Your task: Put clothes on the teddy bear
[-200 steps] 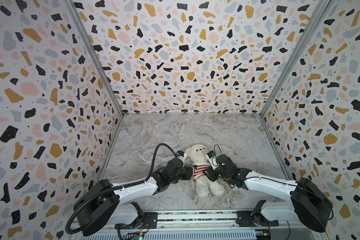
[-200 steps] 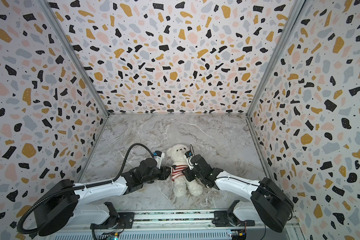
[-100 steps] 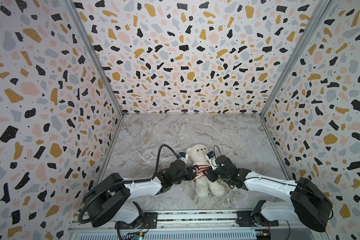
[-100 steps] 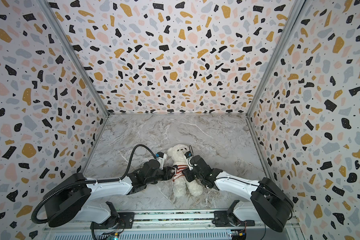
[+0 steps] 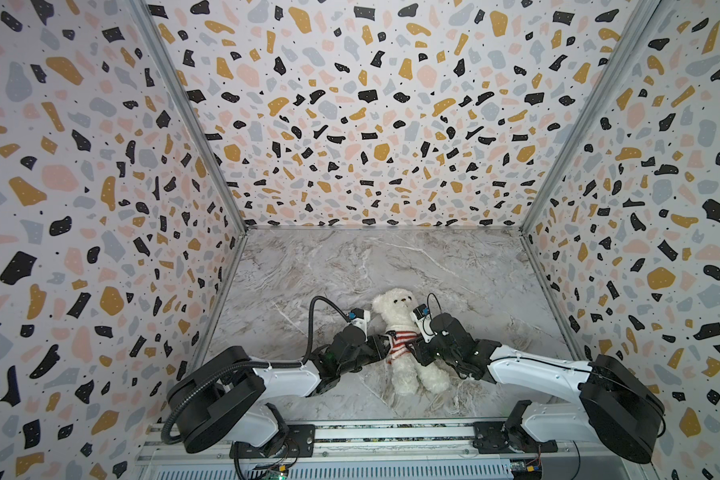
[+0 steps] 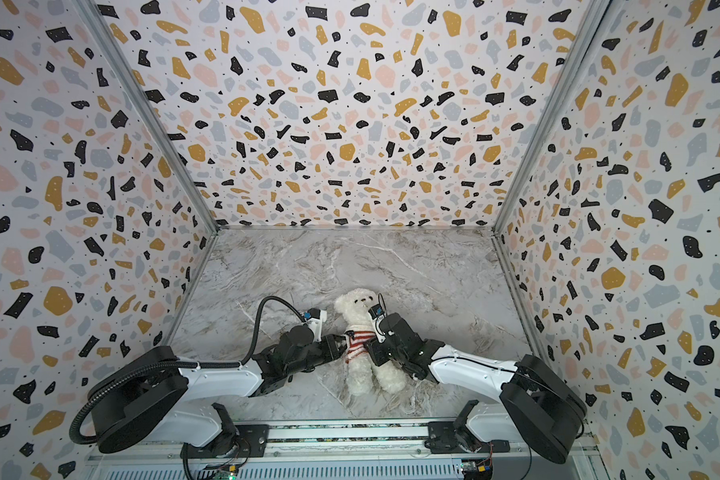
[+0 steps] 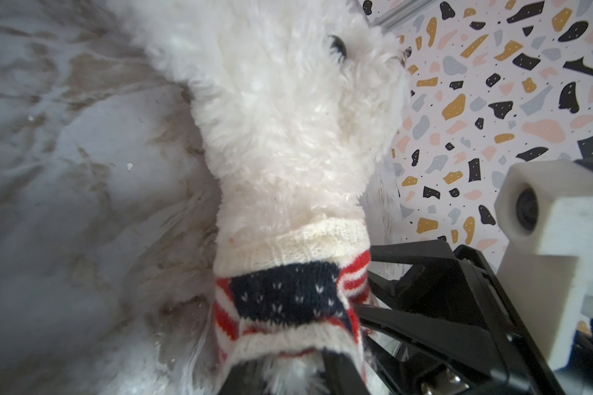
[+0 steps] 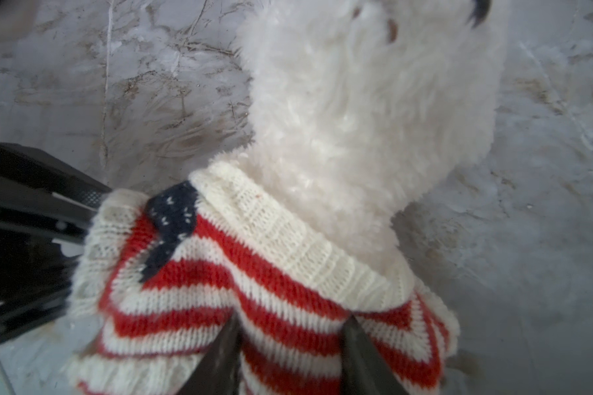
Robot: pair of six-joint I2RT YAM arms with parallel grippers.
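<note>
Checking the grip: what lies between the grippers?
The torso of the fluffy white teddy bear, in a red-and-white striped knit top; both top views show it.

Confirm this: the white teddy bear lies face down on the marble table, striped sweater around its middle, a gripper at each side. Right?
No. The teddy bear lies face up: both top views show its eyes and nose. The striped sweater is around its middle, with the left gripper and right gripper at its sides.
</note>
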